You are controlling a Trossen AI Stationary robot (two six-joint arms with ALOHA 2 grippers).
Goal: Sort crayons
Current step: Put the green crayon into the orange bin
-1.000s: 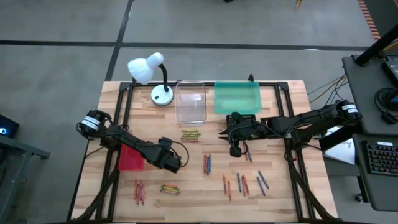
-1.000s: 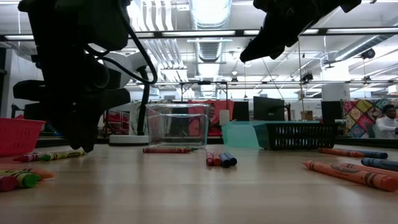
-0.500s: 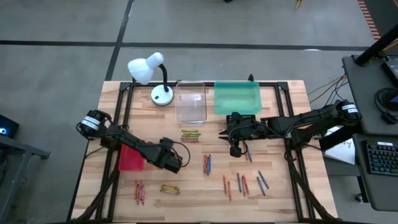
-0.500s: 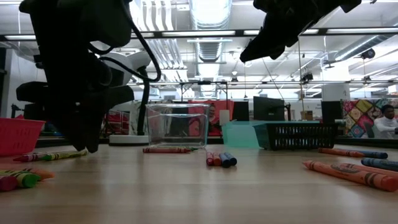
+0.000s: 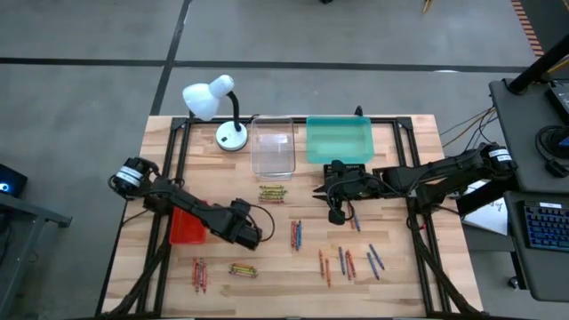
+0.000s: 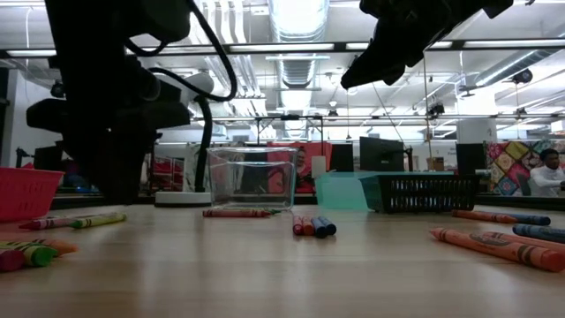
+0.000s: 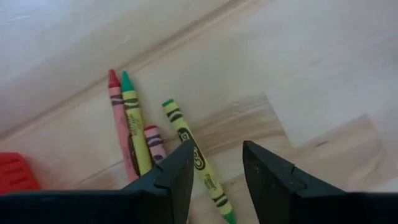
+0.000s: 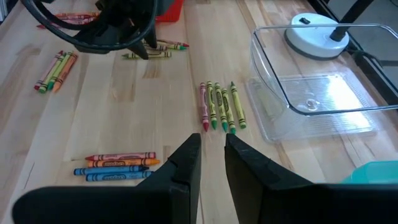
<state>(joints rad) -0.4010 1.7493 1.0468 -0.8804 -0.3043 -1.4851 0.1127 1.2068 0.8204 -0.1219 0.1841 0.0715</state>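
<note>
Crayons lie in small groups on the wooden table: a yellow-green group (image 5: 273, 193) by the clear tray (image 5: 272, 145), a red and blue group (image 5: 296, 234), a scattered cluster (image 5: 348, 262) at the near right, and two groups (image 5: 243, 269) (image 5: 199, 274) at the near left. My left gripper (image 7: 217, 168) points down, open, just above a few crayons (image 7: 134, 134) next to the red tray (image 5: 185, 227). A green-tipped crayon (image 7: 183, 134) lies on the table below its gap. My right gripper (image 8: 211, 158) hangs high over mid-table, slightly open, with nothing between its fingers.
A teal tray (image 5: 339, 140) stands beside the clear one at the far edge, with a black basket (image 6: 424, 193) near it. A white desk lamp (image 5: 213, 98) stands at the far left. Bare wood lies between the crayon groups.
My left gripper has risen a little off the crayons beside the red tray, with its gap unchanged. The yellow-green crayon beneath it now lies flat on the table.
</note>
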